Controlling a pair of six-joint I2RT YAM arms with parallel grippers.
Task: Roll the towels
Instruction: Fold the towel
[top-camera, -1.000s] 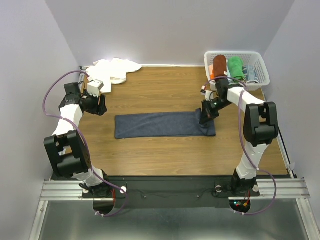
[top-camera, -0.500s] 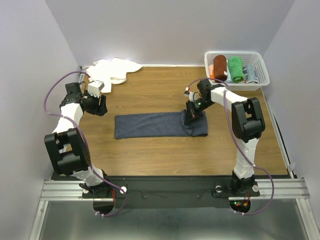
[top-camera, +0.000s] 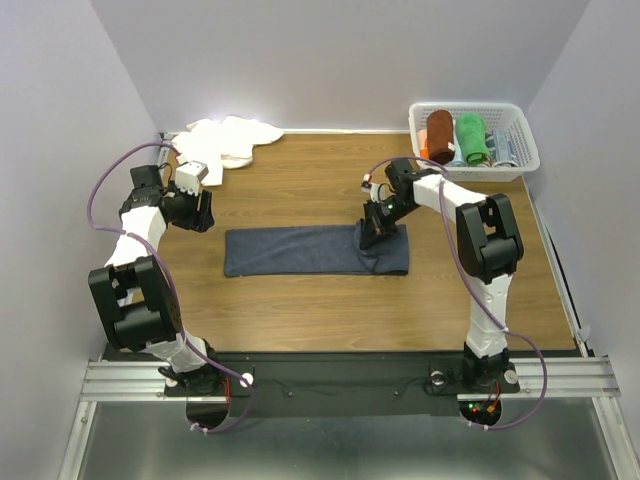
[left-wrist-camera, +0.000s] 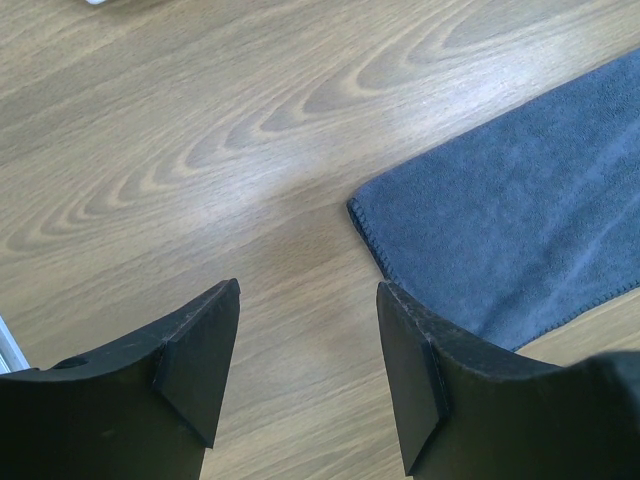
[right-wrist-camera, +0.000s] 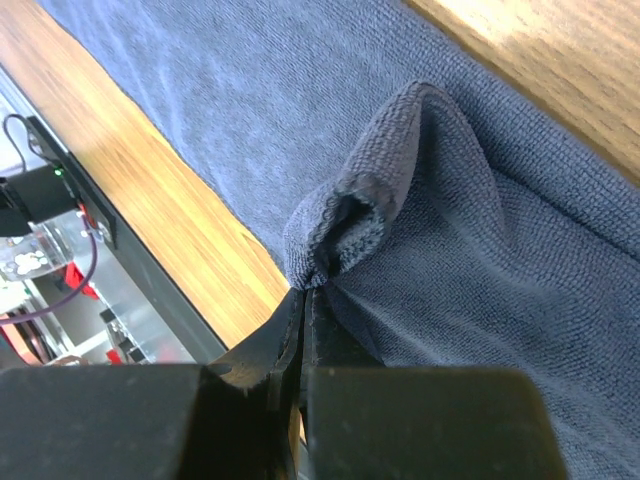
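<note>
A blue-grey towel (top-camera: 290, 250) is spread across the wooden tabletop (top-camera: 300, 300). A white towel (top-camera: 232, 138) is heaped at the far-left corner, and a basket (top-camera: 528, 150) is set at the far-right.

Top view: right pincer (top-camera: 372, 232) sits over the right end of the slate towel (top-camera: 300, 250), hiding the cloth under it; its fingers are too small & dark to tell apart there. Left pincer (top-camera: 200, 214) is over bare wood. White towel (top-camera: 232, 138) in far left corner is washed out by glare, folds unreadable. Basket (top-camera: 468, 105): items right of the green roll (top-camera: 472, 138) too small to ID. Left wrist view: only one towel corner shows, rest cut off at right edge & behind the right finger; both fingers cut by bottom edge. Right wrist view: towel runs off top & right edges; tips meet under a pinched-up fold, amount of cloth btwn them hidden; bg at left edge blurred.
</note>
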